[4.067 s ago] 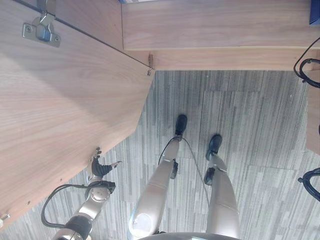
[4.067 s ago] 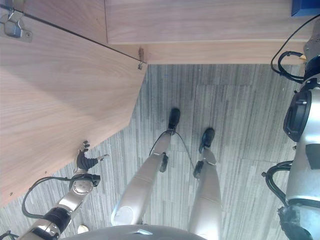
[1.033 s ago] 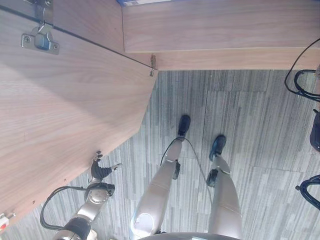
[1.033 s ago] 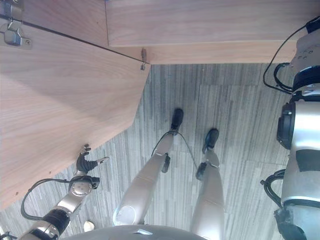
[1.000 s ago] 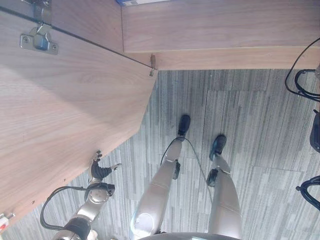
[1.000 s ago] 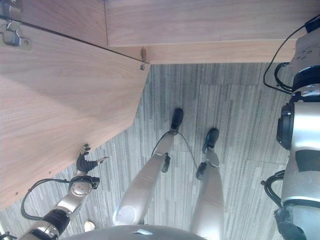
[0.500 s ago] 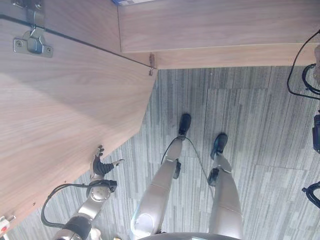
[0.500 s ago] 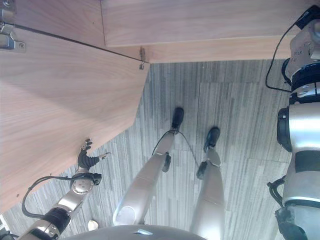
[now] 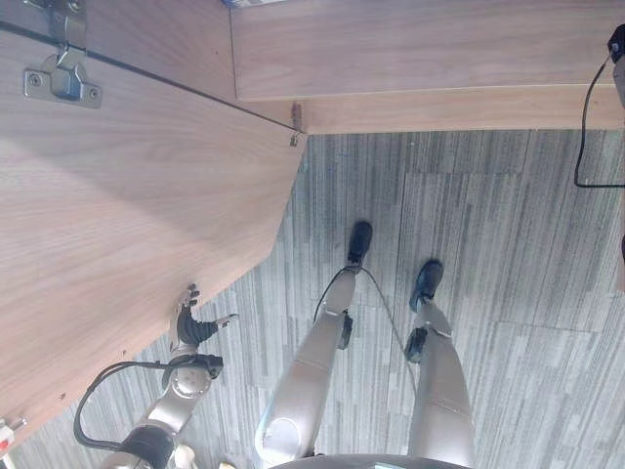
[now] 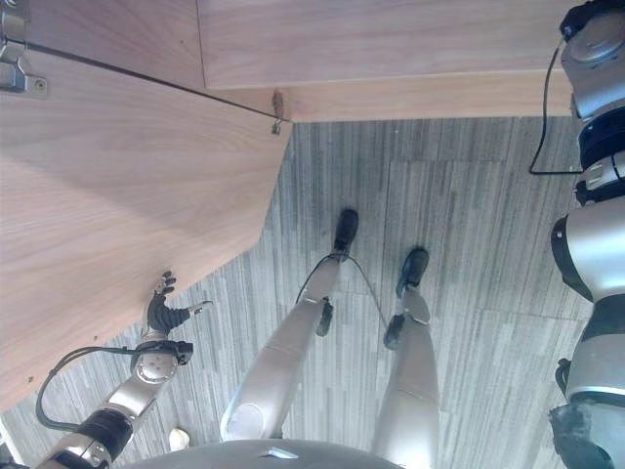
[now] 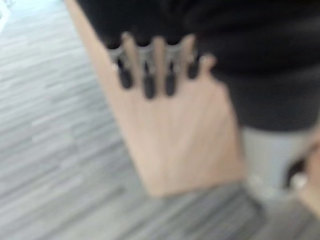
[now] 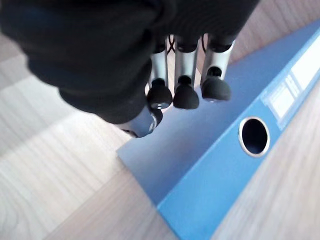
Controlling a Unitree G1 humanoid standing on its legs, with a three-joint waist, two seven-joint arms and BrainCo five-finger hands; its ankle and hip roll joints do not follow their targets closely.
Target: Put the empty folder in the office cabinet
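Left eye view: the open cabinet door is being shown at the left, swung out over the grey carpet, with a metal hinge near its upper corner. The left hand is being held at the door's lower edge, fingers straight and spread, nothing gripped; whether the door is being touched cannot be told. In the left wrist view those fingers are being seen laid out flat before the wooden panel.

Further right, the cabinet front is being shown across the top, with carpet below it.

Right wrist view: the blue folder is being seen lying on a wooden surface, spine with ring hole facing the camera, its long axis running diagonally away from the hand. The right hand is being held just over the folder's flat face, fingers bent downward, dark tips close to the cover; a firm grip cannot be confirmed. The right hand is judged the nearer one, so the folder's placing is judged to depend on it.
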